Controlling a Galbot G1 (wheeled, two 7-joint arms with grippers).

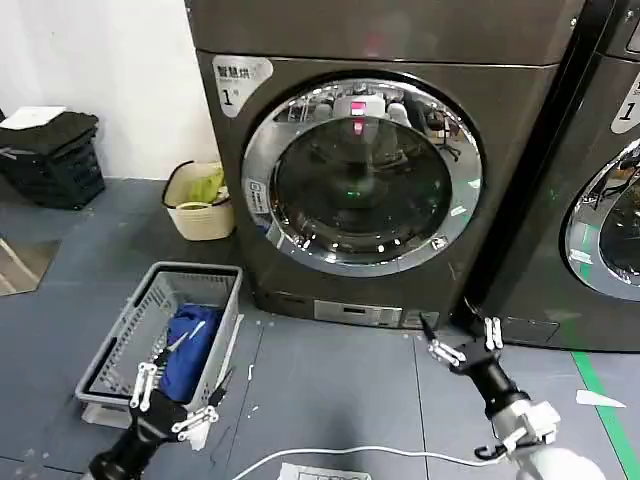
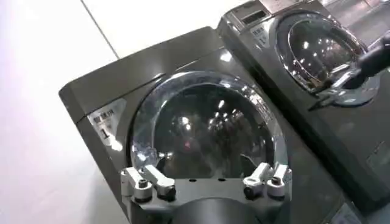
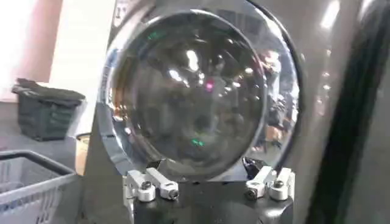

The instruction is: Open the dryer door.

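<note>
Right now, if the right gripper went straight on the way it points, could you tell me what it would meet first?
Probably the dryer door: the open right gripper faces its dark glass with nothing between, though depth is hard to judge.

The dryer door [image 1: 362, 177] is a large round porthole with a wide shiny chrome ring around dark, reflective glass. It sits shut, flush against the dark grey front of the machine, upright and facing the room, above the floor.
</note>
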